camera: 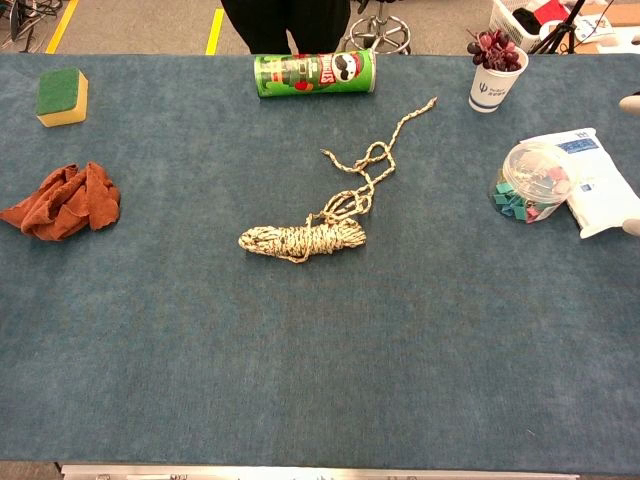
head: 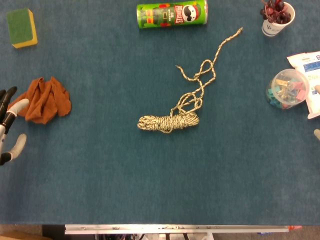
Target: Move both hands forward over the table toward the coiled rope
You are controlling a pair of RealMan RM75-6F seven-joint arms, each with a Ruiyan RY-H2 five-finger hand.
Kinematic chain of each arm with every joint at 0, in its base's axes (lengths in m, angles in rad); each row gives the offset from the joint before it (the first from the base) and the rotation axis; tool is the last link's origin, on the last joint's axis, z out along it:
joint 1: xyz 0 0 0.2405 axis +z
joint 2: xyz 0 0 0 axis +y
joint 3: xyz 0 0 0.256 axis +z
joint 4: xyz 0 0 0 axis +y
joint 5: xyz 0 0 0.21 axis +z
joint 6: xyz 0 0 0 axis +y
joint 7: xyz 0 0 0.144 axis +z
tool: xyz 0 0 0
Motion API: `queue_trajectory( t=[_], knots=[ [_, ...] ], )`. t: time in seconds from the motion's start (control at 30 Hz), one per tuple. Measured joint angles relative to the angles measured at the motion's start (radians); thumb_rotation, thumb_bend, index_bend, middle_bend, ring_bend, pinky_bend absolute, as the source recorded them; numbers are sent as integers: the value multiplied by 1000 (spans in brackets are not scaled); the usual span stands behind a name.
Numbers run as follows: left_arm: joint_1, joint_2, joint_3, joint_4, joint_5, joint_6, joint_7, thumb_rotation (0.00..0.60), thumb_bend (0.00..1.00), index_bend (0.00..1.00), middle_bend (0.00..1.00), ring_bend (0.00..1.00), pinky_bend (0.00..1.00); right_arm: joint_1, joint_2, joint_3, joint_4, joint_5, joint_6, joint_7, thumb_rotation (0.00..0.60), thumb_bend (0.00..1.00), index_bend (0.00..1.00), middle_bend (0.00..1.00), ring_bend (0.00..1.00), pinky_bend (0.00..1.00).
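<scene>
The coiled rope (head: 168,122) lies mid-table as a tight speckled bundle, and its loose tail (head: 205,75) snakes off toward the back, somewhat to the right; the coil (camera: 302,238) also shows in the chest view. My left hand (head: 9,127) pokes in at the left edge, far left of the coil. Its fingers are spread and hold nothing. Of my right hand (head: 317,134) only pale fingertips (camera: 631,103) peek in at the right edge, set wide apart, far right of the coil.
An orange cloth (head: 46,100) lies just beside my left hand. A clear tub of clips (head: 287,89) and a white packet (head: 310,65) sit by my right fingertips. At the back are a green can (head: 172,14), a sponge (head: 21,27) and a cup (head: 276,17).
</scene>
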Motion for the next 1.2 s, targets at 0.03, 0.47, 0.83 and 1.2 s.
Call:
queue_trajectory(
  t=[0.03, 0.47, 0.83, 1.2],
  knots=[
    [0, 0, -1, 1, 0, 1, -1, 600, 380, 155, 15, 20, 163, 1, -2, -1, 1, -1, -1, 2, 600, 78, 84, 137, 28, 141],
    [-6, 9, 10, -25, 45, 10, -74, 600, 854, 190, 74, 88, 269, 34, 0, -39, 21, -82, -23, 57, 600, 990, 54, 123, 28, 146],
    [-41, 11, 11, -89, 90, 12, -269, 600, 1000, 234, 126, 135, 320, 142, 35, -88, -49, -222, -73, 225, 600, 1000, 54, 111, 28, 166],
    [-99, 42, 25, -179, 96, -58, -484, 600, 1000, 239, 132, 140, 327, 263, 80, -156, -157, -289, -149, 572, 600, 1000, 54, 109, 37, 216]
  ],
)
